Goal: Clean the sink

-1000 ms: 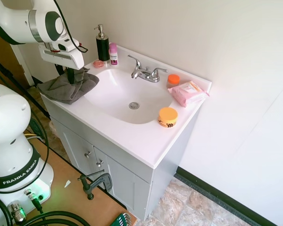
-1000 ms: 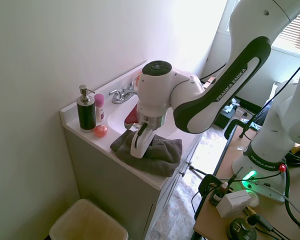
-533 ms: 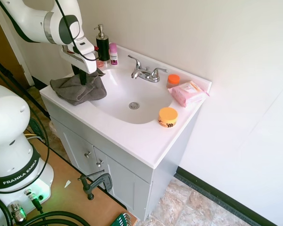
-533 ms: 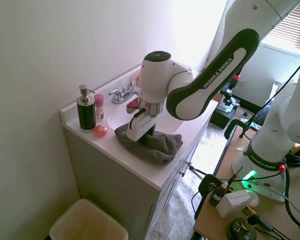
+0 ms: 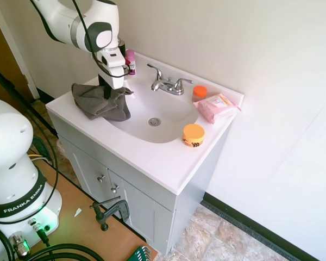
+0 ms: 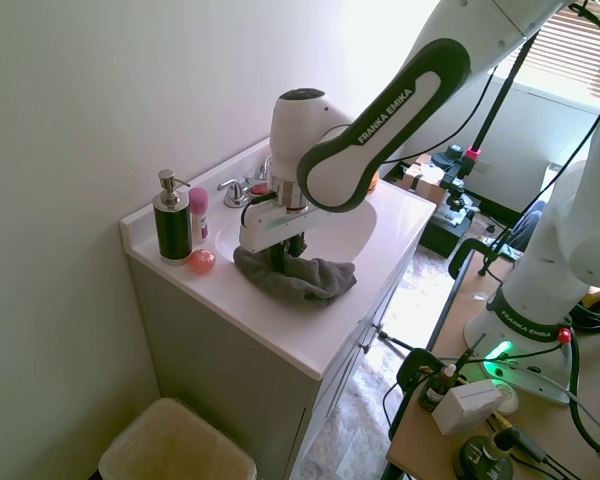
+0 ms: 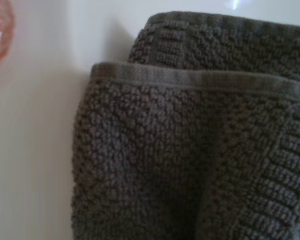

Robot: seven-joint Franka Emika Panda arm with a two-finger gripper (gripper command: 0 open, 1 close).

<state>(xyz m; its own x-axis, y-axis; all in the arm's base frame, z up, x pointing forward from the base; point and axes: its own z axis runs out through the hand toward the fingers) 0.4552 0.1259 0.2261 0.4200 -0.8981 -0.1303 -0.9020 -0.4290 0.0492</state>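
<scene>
1. Bathroom setup: small white vanity (image 5: 152,163) with grey cabinet doors, pushed against a plain pale wall.
2. Sink (image 5: 152,111) is a big glossy white oval basin moulded into the vanity top, with a round chrome drain (image 5: 154,122) at the bottom and a chrome two-handle faucet (image 5: 167,84) at the back.
3. Grey towel (image 5: 100,102) is bunched up on the basin's rim at the end nearest the soap stuff, draping partly into the bowl.
4. Gripper (image 5: 106,89) points straight down into the middle of that towel. The fingers are buried in the fabric, and they look clamped on a fold of it.
5. Wrist view is basically all knobbly grey weave, folded hem edges over white porcelain.
6. Back corner behind the arm: dark pump bottle (image 6: 171,222), small pink bottle (image 6: 198,216), and a pinkish round soap (image 6: 201,262) on the counter.
7. Other end of the counter: orange-lidded jar (image 5: 193,135) by the basin's edge, pink wipes pack (image 5: 216,107), small orange-capped tub (image 5: 199,93) near the faucet.
</scene>
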